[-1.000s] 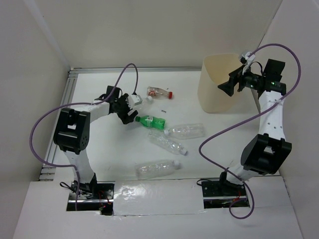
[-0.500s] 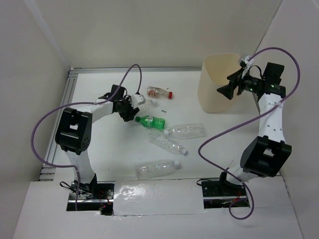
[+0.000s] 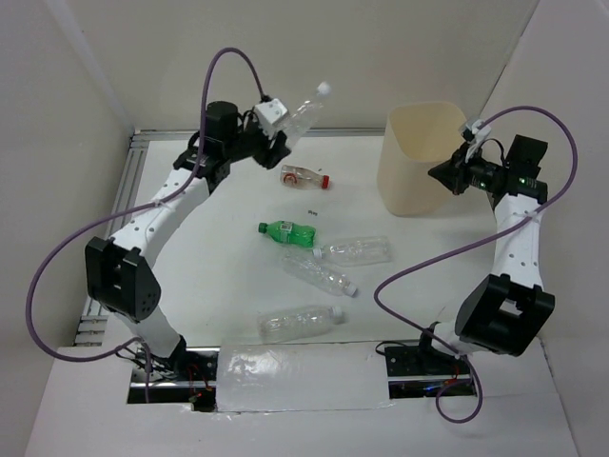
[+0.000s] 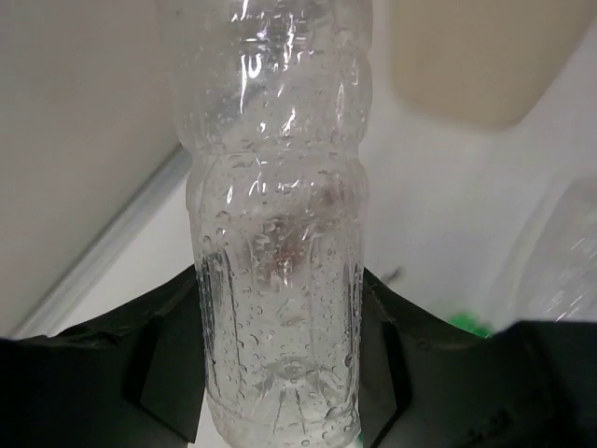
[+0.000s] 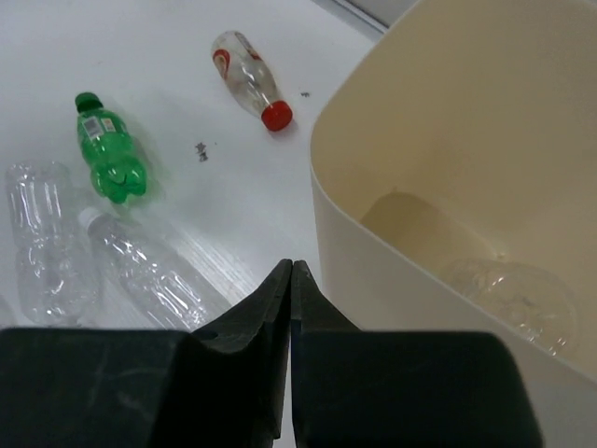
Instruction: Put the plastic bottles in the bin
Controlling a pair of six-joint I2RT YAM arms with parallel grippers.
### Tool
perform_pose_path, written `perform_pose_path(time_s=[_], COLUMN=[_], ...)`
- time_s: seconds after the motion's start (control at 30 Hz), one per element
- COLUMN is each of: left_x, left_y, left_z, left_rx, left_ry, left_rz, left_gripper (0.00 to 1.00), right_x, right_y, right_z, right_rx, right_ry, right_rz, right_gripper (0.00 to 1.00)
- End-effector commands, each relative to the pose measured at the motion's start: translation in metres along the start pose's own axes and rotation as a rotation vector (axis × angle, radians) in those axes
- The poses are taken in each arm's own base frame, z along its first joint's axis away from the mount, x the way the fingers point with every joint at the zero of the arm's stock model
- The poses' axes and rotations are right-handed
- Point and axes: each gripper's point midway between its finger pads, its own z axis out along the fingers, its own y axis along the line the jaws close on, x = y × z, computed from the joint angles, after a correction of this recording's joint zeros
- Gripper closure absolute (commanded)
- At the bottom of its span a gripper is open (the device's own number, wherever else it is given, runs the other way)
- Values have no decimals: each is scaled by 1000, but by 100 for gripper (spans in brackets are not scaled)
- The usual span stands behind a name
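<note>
My left gripper (image 3: 274,143) (image 4: 280,373) is shut on the base of a clear plastic bottle (image 3: 303,112) (image 4: 280,215) and holds it high in the air, white cap pointing up toward the bin (image 3: 416,157) (image 4: 476,56). My right gripper (image 3: 445,171) (image 5: 291,268) is shut on nothing and hovers at the bin's rim (image 5: 373,233). One clear bottle (image 5: 508,294) lies inside the bin. On the table lie a red-capped bottle (image 3: 304,177) (image 5: 247,79), a green bottle (image 3: 287,232) (image 5: 107,159) and three clear bottles (image 3: 354,250) (image 3: 319,273) (image 3: 300,323).
White walls close in the table on the left, back and right. A metal rail (image 3: 133,181) runs along the left edge and the back. Purple cables (image 3: 67,257) loop from both arms above the table.
My left arm has risen from the table near the green bottle toward the back, carrying the clear bottle. My right gripper has gone from open to shut beside the bin.
</note>
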Motion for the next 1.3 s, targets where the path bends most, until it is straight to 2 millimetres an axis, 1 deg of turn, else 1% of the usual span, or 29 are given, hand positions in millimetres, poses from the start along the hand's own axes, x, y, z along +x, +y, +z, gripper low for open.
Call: perform_pose_path(time_s=[0.0, 0.03, 0.07, 0.1, 0.13, 0.17, 0.2, 0.23, 0.27, 0.3, 0.33, 0.37, 0.4, 0.43, 0.47, 0.5, 0.53, 0.6, 0.63, 0.67, 0.77, 0.8, 0.87, 0.9, 1.0, 1.03, 1.07, 1.13, 1.27], left_x=[-117, -138, -170, -187, -201, -213, -232, -260, -255, -273, -296, -301, -294, -298, -317, -317, -303, -306, -300, -290, -288, -282, -279, -270, -267, -258, -258, -244, -234], left_y=[-59, -82, -88, -94, -113, -118, -124, -135, -142, -147, -145, -147, -150, -148, -148, -146, -144, -150, -147, -149, -146, -145, -148, -150, -145, -145, -145, -157, -170], left_z=[-4, -2, -5, -2, 12, 17, 17, 9, 32, 29, 19, 25, 50, 58, 50, 56, 80, 78, 86, 100, 111, 121, 127, 138, 144, 154, 154, 169, 181], left_rx=[186, 248, 255, 267, 322, 334, 347, 384, 394, 387, 373, 359, 343, 316, 312, 304, 282, 275, 255, 236, 223, 216, 209, 207, 169, 152, 152, 165, 187], left_ry=[-378, -444, -581, -640, -679, -719, -801, -873, -879, -958, -1033, -1050, -1039, -1046, -1084, -1092, -1065, -1130, -1126, -1105, -1104, -1099, -1094, -1074, -1057, -1029, -1029, -979, -938], left_rz=[-38, -93, -71, -97, -139, -160, -165, -190, -220, -255, -264, -280, -303, -326, -329, -348, -384, -402, -417, -456, -493, -509, -550, -553, -553, -554, -554, -544, -516], left_gripper=[100, 100, 100, 100, 100, 100, 100, 100, 100, 100, 100, 100, 100, 100, 100, 100, 100, 100, 100, 100, 99, 99, 96, 94, 93, 92, 90, 89, 84], right_x=[4, 5, 13, 12, 17, 28, 29, 32, 42, 46, 48, 50, 55, 61, 60, 62, 64, 68, 69, 71, 72, 70, 68, 68, 65, 69, 72, 72, 77], right_y=[-4, -2, 2, 6, 9, 14, 19, 21, 26, 29, 33, 34, 39, 39, 42, 46, 45, 51, 54, 56, 61, 62, 67, 67, 67, 69, 70, 71, 76], right_z=[-8, -9, -9, -11, -12, -11, -12, -14, -14, -15, -16, -16, -18, -18, -19, -20, -21, -22, -23, -23, -24, -25, -24, -24, -25, -26, -25, -30, -32], right_rx=[69, 70, 57, 55, 47, 31, 28, 31, 16, 17, 12, 8, 6, 8, 7, 2, 10, 1, 0, -5, -14, -11, -24, -23, -9, -3, -6, 15, 18], right_ry=[13, 13, 30, 34, 44, 63, 66, 78, 94, 106, 110, 114, 129, 140, 141, 146, 155, 165, 165, 170, 167, 163, 148, 148, 136, 145, 149, 152, 162], right_rz=[-9, -25, -6, -19, -43, -24, -33, -56, -31, -47, -48, -50, -39, -29, -35, -23, -24, 0, -10, 2, 12, 4, 5, 20, 24, 26, 34, 24, 31], right_gripper=[90, 86, 85, 83, 79, 79, 79, 78, 78, 78, 78, 78, 78, 78, 78, 78, 78, 78, 78, 78, 78, 78, 78, 78, 78, 78, 78, 78, 78])
